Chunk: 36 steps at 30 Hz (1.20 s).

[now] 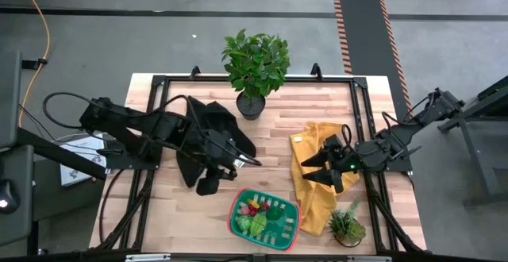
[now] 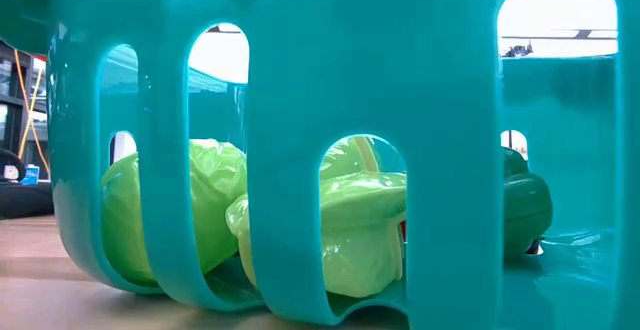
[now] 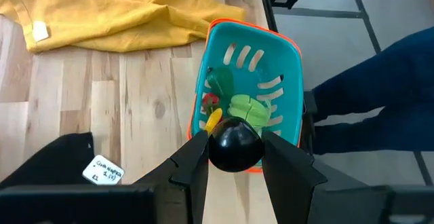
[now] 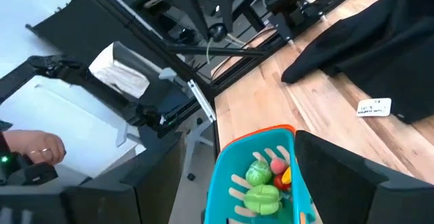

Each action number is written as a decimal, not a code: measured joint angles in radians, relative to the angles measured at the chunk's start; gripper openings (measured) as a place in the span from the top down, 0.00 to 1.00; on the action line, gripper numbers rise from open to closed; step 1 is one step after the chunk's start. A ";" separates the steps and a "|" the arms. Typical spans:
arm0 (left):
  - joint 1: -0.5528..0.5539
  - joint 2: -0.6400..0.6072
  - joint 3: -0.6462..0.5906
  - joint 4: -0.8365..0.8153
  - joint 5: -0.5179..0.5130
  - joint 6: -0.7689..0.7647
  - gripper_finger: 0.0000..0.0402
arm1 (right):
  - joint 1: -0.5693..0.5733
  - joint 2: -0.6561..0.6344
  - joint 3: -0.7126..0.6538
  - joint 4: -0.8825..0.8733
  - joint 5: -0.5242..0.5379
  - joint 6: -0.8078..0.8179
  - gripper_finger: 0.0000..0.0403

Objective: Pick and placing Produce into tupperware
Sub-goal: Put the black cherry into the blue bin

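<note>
Left tool (image 3: 234, 157): clenched on a dark round produce piece (image 3: 234, 144), just beside the tupperware.
Right tool (image 1: 317, 169): released, holding nothing, above the yellow cloth (image 1: 311, 198).
Tupperware (image 1: 238, 214): on the wooden surface (image 1: 159, 214), at its front edge.
Produce (image 1: 258, 214): green, red and yellow pieces inside the tupperware.

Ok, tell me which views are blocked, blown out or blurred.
Low view: the tupperware wall fills the frame, its slots backlit by bright light. Left wrist view: a dark round piece held in the left gripper hides part of the container. Right wrist view: the right gripper fingers loom soft in the foreground.
</note>
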 joint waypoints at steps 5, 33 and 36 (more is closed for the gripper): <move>-0.006 0.033 0.000 0.051 0.015 -0.023 0.72 | 0.000 0.000 0.000 -0.060 -0.040 0.028 0.33; -0.084 0.180 0.001 0.181 -0.022 -0.209 0.72 | 0.009 0.166 0.352 -0.655 -0.132 -0.153 0.33; -0.084 0.207 0.002 0.204 -0.008 -0.211 0.72 | 0.010 0.200 0.356 -0.655 -0.155 -0.182 0.33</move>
